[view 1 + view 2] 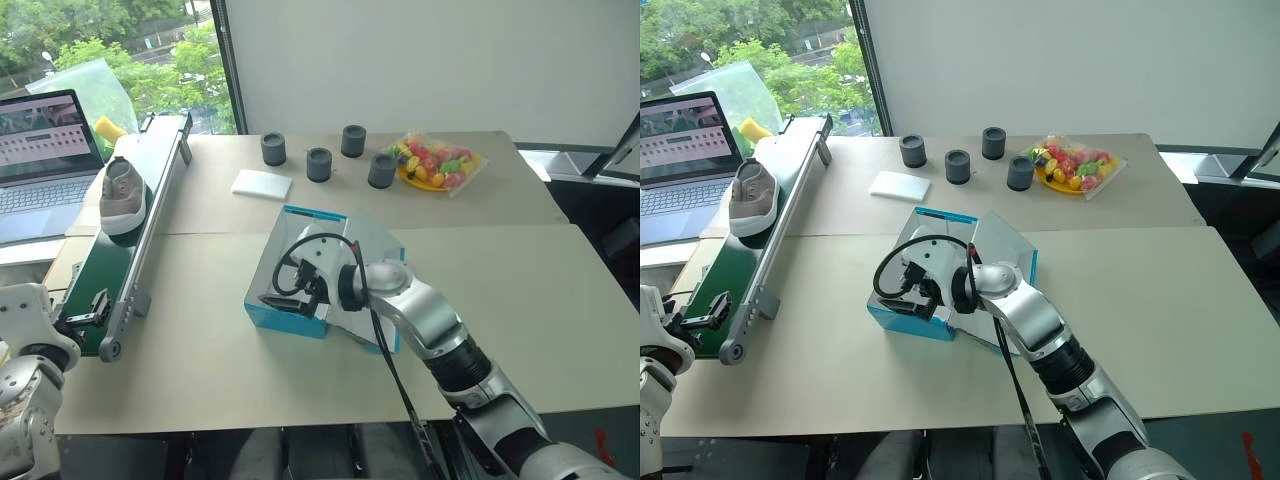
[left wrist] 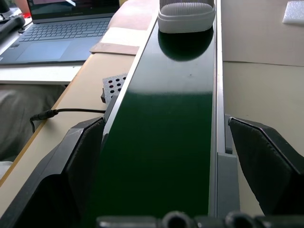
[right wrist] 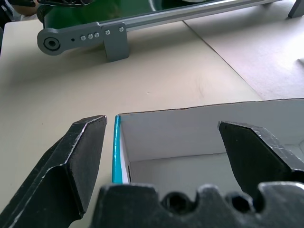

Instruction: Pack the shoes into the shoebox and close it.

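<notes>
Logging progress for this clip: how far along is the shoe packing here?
Early. Nothing looks packed: the part of the shoebox seen from the right wrist is bare white, lid open. One shoe sits on the green conveyor belt. The left hand waits open at the belt's end; the right hand hangs open over the box. Left: packing the shoes and closing the lid.

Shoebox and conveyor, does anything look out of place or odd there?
Nothing damaged or spilled. The shoebox sits skewed to the table edges, lid open, its visible corner bare. One shoe rides the conveyor belt.
</notes>
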`<state>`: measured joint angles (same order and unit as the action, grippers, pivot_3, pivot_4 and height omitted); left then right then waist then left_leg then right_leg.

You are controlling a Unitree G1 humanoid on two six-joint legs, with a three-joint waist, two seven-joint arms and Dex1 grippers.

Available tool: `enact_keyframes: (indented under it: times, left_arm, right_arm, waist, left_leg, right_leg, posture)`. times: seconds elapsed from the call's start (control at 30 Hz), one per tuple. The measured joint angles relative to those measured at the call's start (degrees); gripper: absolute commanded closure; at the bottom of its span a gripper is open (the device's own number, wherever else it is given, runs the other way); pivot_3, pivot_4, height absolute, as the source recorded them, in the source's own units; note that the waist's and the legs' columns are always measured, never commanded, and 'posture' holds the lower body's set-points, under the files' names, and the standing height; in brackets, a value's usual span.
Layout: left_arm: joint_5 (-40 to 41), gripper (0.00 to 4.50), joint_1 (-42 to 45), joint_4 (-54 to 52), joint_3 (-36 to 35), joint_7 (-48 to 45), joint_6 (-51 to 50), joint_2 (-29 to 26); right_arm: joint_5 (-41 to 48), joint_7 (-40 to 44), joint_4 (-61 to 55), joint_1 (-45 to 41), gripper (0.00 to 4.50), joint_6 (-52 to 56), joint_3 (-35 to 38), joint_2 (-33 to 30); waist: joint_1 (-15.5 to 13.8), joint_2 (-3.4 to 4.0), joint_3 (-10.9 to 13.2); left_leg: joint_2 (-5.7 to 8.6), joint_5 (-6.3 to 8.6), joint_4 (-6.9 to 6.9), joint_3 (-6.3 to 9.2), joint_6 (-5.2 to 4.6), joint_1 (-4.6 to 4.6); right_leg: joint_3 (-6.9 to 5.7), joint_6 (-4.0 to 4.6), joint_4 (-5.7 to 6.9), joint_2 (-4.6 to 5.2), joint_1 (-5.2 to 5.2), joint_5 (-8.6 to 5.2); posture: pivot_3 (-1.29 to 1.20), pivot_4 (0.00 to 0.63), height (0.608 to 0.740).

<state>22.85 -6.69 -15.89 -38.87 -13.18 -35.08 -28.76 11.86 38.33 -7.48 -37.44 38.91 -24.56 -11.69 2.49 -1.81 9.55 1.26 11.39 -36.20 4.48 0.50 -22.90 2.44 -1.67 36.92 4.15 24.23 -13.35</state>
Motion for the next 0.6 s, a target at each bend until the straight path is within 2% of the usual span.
enact_keyframes:
  times: [0.6]
  left_arm:
    - [1.1, 0.03, -2.9, -0.1, -1.0, -0.1, -1.2, 0.0]
  right_arm:
    - [-0.5, -0.8, 0.2, 0.0, 0.0, 0.0, 0.5, 2.0]
  waist:
    - [0.0, 0.0, 0.0]
  left_leg:
    - [0.0, 0.0, 0.0, 0.0, 0.0, 0.01]
  right_leg:
    - [0.0, 0.0, 0.0, 0.01, 0.0, 0.0]
  posture:
    - [0.0, 0.15, 0.74]
